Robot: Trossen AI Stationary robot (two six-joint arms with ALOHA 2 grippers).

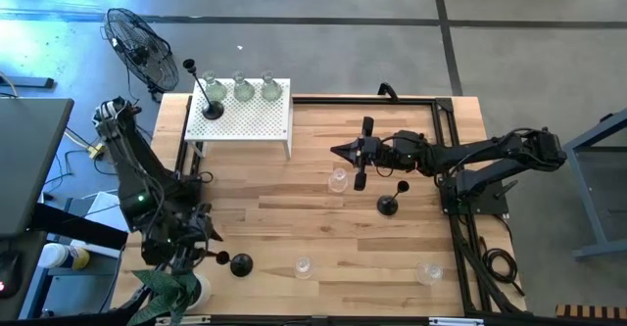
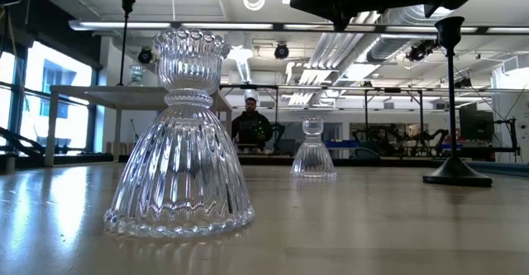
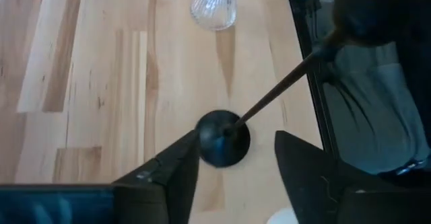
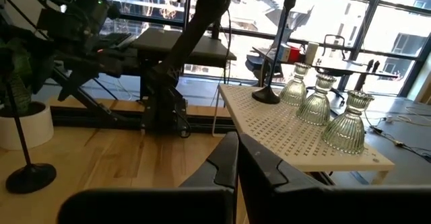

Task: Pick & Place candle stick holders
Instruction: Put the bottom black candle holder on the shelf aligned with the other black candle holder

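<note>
Left gripper [image 3: 232,163] fingers apart beside a black candle holder [image 3: 223,138] at the table's [image 1: 294,218] near-left, right gripper [image 1: 340,152] fingers together mid-table

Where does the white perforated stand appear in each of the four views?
High view: the stand is upper left, at the table's edge.
Low view: stand at far left, in the background.
Left wrist view: not in it.
Right wrist view: stand in the middle distance, bearing three glass holders.
Shared landmark: the black holder standing on it.
</note>
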